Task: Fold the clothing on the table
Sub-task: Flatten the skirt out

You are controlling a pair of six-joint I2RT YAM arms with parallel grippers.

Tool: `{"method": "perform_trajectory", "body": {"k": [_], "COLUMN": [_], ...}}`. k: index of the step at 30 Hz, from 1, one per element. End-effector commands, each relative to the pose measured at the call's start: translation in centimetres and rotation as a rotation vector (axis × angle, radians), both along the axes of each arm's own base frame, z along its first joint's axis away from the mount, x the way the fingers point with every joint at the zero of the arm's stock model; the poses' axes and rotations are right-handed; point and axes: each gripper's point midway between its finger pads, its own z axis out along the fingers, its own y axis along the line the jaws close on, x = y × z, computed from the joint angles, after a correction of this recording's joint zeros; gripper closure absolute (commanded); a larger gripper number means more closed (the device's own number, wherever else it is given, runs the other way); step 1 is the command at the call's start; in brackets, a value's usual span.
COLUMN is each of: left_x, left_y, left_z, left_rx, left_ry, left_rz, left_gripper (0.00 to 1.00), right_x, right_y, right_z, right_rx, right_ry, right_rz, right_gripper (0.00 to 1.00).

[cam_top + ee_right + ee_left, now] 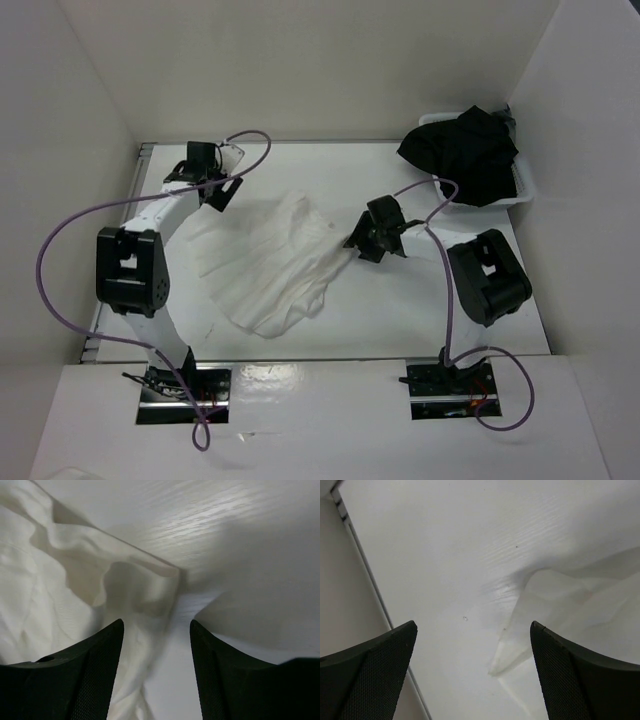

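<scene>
The left fingers [370, 677] stand wide apart with nothing between them, above bare table [445, 540] just beside the left edge of the clothing [570, 605]. The right fingers [85, 675] are partly open. The garment's right edge lies in the gap beneath them, with no pinch on it visible. The clothing lies wrinkled and spread near the middle of the table, between the two arms. A black garment [465, 155] fills a white bin [527, 190] at the far right corner.
</scene>
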Motion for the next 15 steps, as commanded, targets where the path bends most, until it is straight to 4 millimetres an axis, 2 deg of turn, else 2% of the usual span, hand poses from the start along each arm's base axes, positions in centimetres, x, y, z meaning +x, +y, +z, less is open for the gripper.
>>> {"method": "perform_trajectory", "body": {"k": [1, 2, 3, 4, 6, 7, 8, 9, 10, 11, 12, 14, 15], "left_x": [-2.4, -3.4, -5.6, -7.8, -11.9, -14.3, -16.2, -17.7, -20.0, -21.2, -22.7, -26.2, -26.9], "left_y": [-2.9, -4.1, -6.4, -7.8, -10.7, -14.3, -16.0, -17.9, -21.3, -23.0, -24.5, -27.5, -28.6], "left_z": [8.3, 8.7, 8.4, 8.7, 7.5, 8.1, 6.9, 6.6, 6.2, 5.7, 4.7, 2.1, 1.2], "left_rx": [-0.012, -0.02, -0.004, 0.002, 0.012, 0.019, 0.012, -0.018, -0.029, -0.045, -0.064, -0.068, -0.076], "left_ry": [-0.095, -0.073, -0.002, 0.025, 0.129, 0.125, 0.162, 0.172, 0.189, 0.213, 0.251, 0.344, 0.356], "left_rz": [-0.105, -0.163, -0.255, -0.317, -0.445, -0.559, -0.616, -0.65, -0.747, -0.786, -0.827, -0.916, -0.942], "left_gripper": [0.0, 0.0, 0.0, 0.0, 0.0, 0.0, 0.0, 0.0, 0.0, 0.0, 0.0, 0.0, 0.0], "right_x": [0.8, 1.1, 1.5, 2.2, 2.8, 2.9, 2.7, 2.6, 2.9, 2.8, 2.8, 2.9, 2.7], "right_y": [0.6, 0.8, 1.1, 1.5, 1.6, 1.6, 1.5, 1.7, 1.3, 1.2, 0.7, 0.9, 0.9], "right_z": [-1.6, -1.8, -1.7, -1.8, -2.1, -2.6, -2.7, -2.7, -2.6, -2.5, -2.3, -1.6, -1.3], "right_rx": [0.018, 0.02, 0.032, 0.033, 0.027, 0.017, 0.013, 0.02, 0.025, 0.039, 0.053, 0.097, 0.107], "right_ry": [0.018, 0.012, 0.006, 0.003, 0.012, 0.031, 0.04, 0.043, 0.046, 0.045, 0.052, 0.043, 0.042], "right_rz": [-0.014, -0.014, -0.009, -0.008, -0.021, -0.022, -0.022, -0.017, -0.036, -0.053, -0.072, -0.072, -0.083], "right_gripper": [0.39, 0.39, 0.39, 0.39, 0.42, 0.54, 0.64, 0.74, 0.93, 1.0, 1.0, 1.0, 1.0]}}
